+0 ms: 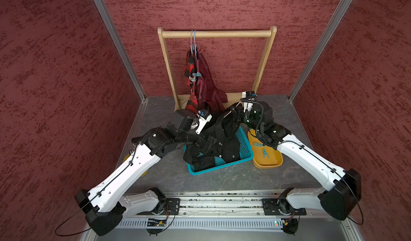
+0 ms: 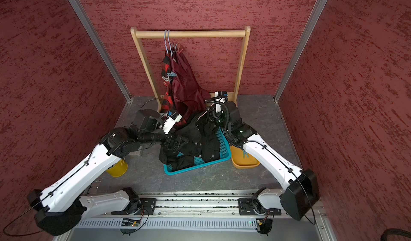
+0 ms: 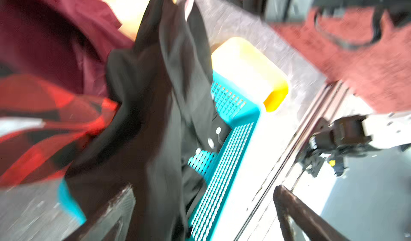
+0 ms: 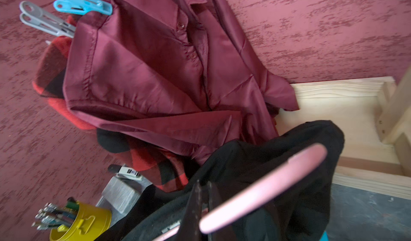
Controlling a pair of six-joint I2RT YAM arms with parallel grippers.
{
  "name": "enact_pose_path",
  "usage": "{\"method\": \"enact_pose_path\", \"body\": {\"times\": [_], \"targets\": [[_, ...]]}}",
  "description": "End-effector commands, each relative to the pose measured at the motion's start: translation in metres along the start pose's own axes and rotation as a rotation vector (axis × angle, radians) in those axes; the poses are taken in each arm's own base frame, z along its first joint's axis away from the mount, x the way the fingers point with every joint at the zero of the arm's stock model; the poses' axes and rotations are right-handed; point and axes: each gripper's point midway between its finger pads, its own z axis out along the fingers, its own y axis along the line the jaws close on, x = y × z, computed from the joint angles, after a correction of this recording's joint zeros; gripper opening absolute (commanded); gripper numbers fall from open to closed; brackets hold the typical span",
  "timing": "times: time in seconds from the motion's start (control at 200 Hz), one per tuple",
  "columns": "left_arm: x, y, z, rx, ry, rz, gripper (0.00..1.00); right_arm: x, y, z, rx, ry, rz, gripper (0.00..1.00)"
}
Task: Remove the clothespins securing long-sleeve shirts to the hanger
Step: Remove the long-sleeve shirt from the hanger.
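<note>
The black long-sleeve shirt (image 1: pixel 224 139) lies draped over the teal basket (image 1: pixel 245 149), still on a pink hanger (image 4: pixel 266 184). My right gripper (image 4: pixel 201 197) is shut on that hanger at the shirt's far end. Over the shirt's near part my left gripper (image 3: pixel 204 206) stands open, with black cloth (image 3: pixel 155 95) between its fingers (image 3: pixel 120 206) but not pinched. The maroon satin shirt (image 4: pixel 144 73) and the red-and-black plaid shirt (image 4: pixel 51 73) hang on blue hangers from the rack. A blue clothespin (image 4: pixel 82 0) and a grey one (image 4: pixel 44 20) clip their shoulders.
The wooden rack (image 1: pixel 216 33) stands at the back wall. An orange tray (image 1: pixel 272 163) to the right of the basket holds teal clothespins (image 1: pixel 264 153). A yellow cup of pens (image 2: pixel 116 167) stands under my left arm. The red walls close in on three sides.
</note>
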Motion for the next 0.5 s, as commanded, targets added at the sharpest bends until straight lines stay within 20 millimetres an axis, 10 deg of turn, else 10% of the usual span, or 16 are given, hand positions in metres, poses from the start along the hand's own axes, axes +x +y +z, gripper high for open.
{"method": "enact_pose_path", "body": {"times": [0.0, 0.235, 0.496], "targets": [[0.033, 0.027, -0.011, -0.17, 0.1, 0.023, 1.0, -0.018, 0.0, -0.004, 0.044, -0.046, -0.006, 0.0], [0.059, 0.054, -0.001, -0.302, 0.179, 0.052, 0.88, -0.023, 0.004, -0.008, 0.039, -0.048, -0.024, 0.0], [0.046, 0.049, 0.028, -0.23, 0.151, 0.014, 0.3, -0.027, 0.007, -0.01, 0.025, -0.059, -0.021, 0.0]]}}
